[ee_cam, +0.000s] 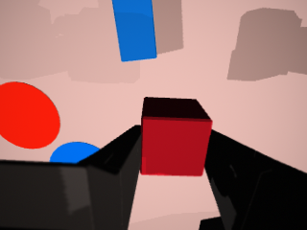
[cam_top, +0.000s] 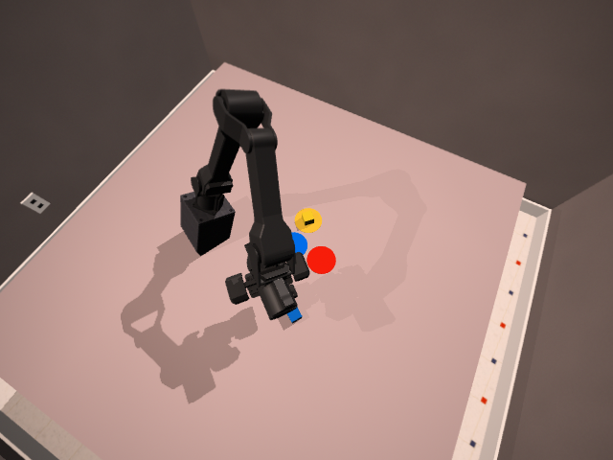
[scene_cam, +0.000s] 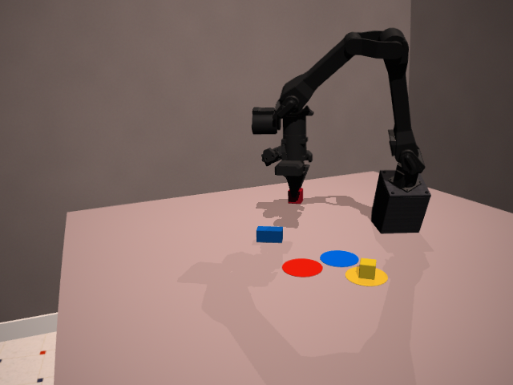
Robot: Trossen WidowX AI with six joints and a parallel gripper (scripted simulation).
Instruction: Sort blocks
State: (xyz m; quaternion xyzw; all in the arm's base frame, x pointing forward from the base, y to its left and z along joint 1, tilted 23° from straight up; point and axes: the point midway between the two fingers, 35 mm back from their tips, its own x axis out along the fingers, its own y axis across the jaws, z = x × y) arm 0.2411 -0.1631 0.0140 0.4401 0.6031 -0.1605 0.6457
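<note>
My gripper [scene_cam: 295, 194] [ee_cam: 171, 133] is shut on a red block [scene_cam: 297, 196] [ee_cam: 175, 144] and holds it well above the table. In the top view the arm hides the red block. A blue oblong block [cam_top: 295, 315] [scene_cam: 269, 234] [ee_cam: 135, 30] lies flat on the table, outside the circles. The red circle [cam_top: 321, 260] [scene_cam: 301, 267] [ee_cam: 26, 115], the blue circle [cam_top: 299, 242] [scene_cam: 338, 257] [ee_cam: 72, 153] and the yellow circle [cam_top: 307, 227] [scene_cam: 356, 277] lie close together. A yellow block [cam_top: 309, 220] [scene_cam: 367, 268] stands inside the yellow circle.
The arm's black base [cam_top: 205, 222] [scene_cam: 399, 204] stands on the pink table [cam_top: 396, 297] [scene_cam: 144, 289] behind the circles. The table's edges show at the left and right in the top view.
</note>
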